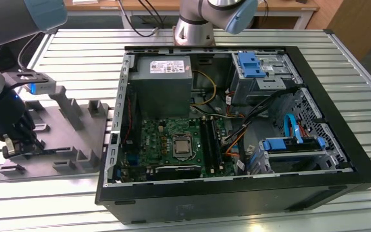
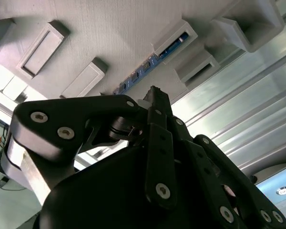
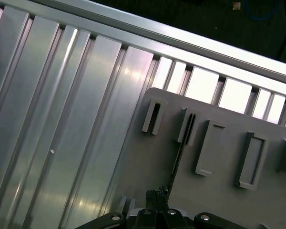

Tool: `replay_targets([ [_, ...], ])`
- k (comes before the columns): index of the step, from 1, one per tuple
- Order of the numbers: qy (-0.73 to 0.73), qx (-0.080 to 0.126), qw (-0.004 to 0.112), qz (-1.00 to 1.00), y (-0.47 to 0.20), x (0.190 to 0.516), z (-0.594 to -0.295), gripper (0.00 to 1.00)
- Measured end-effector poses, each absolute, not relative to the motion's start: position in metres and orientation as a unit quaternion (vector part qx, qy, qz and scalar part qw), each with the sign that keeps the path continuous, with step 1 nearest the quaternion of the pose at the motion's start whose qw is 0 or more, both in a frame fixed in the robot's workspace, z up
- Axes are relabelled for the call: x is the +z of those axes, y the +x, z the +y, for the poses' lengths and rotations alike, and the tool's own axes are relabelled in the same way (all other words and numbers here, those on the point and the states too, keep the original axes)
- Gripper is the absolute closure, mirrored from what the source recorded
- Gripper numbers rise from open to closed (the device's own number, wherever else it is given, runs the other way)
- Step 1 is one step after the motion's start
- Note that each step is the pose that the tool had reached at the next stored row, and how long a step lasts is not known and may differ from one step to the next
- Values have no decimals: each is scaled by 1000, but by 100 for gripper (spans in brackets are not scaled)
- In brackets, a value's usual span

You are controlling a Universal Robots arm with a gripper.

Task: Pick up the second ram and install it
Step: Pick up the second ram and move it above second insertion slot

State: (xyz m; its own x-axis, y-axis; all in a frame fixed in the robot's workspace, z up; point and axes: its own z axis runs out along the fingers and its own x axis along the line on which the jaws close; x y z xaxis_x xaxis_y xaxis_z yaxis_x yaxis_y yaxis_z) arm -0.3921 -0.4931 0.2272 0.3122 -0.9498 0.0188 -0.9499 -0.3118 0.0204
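Gripper [image 2: 155, 91] hung at the grey holder plate [image 2: 109, 28], which in the exterior view lay at nine o'clock from the open computer case [image 1: 237, 195]; you could not tell whether it was clenched on anything or free. The second ram [image 2: 171, 46] stood on edge in its holder slot, just beside the gripper's tip. Judged hazard: a hold taken off-centre on so thin a board could have tilted it, jamming it in the slot or dragging the plate.
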Motion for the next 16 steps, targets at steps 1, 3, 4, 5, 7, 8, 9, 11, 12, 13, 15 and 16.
replay_targets([
  [1,812,2,14,-584,-392,227,-493,90],
  [3,815,2,14,-579,-392,227,-493,90],
  [4,817,2,14,-576,-392,227,-493,90],
  [5,819,2,14,-573,-392,227,-493,90],
  [7,823,2,14,-568,-392,227,-493,90],
  [8,824,2,14,-566,-392,227,-493,90],
  [9,826,2,14,-563,-392,227,-493,90],
  [11,830,2,14,-558,-392,227,-493,90],
  [12,832,2,14,-555,-392,227,-493,90],
  [13,833,2,14,-552,-392,227,-493,90],
  [15,837,2,14,-547,-392,227,-493,90],
  [16,839,2,14,-544,-392,227,-493,90],
])
